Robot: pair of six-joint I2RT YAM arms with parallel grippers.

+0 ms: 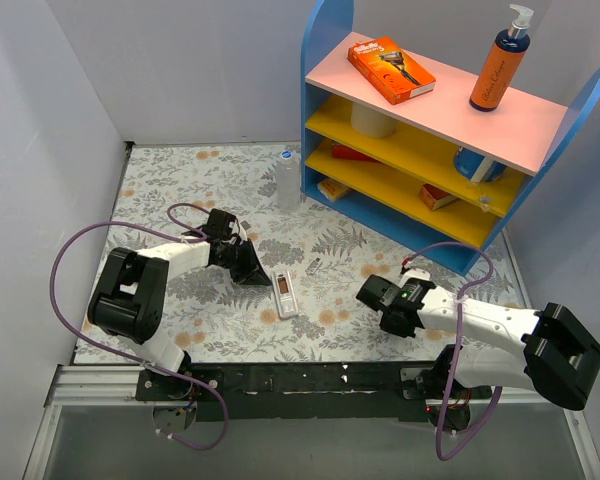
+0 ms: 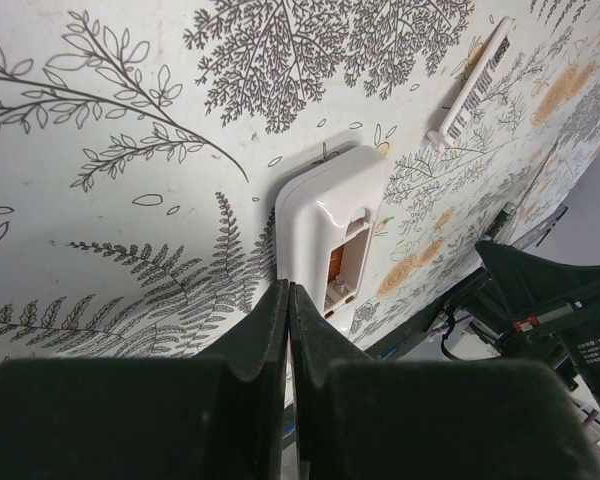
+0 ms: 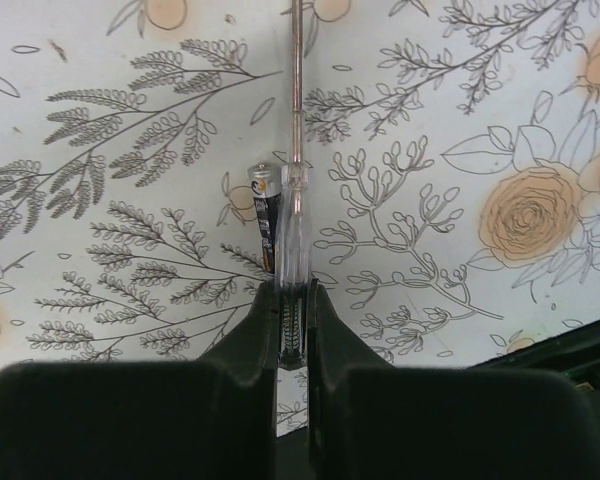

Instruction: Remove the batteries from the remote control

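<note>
The white remote control lies face down on the floral table, its orange-brown recess open; it also shows in the left wrist view. My left gripper is shut and empty, its tips just left of the remote's far end. My right gripper is shut on a clear-handled screwdriver, whose metal shaft points away over the table. One dark battery lies on the table close to the left of the screwdriver handle. No battery shows in the recess.
A slim ribbed white cover lies right of the remote. A clear blue-capped bottle stands behind. A blue shelf unit with boxes and a pump bottle fills the back right. White walls close the left and back.
</note>
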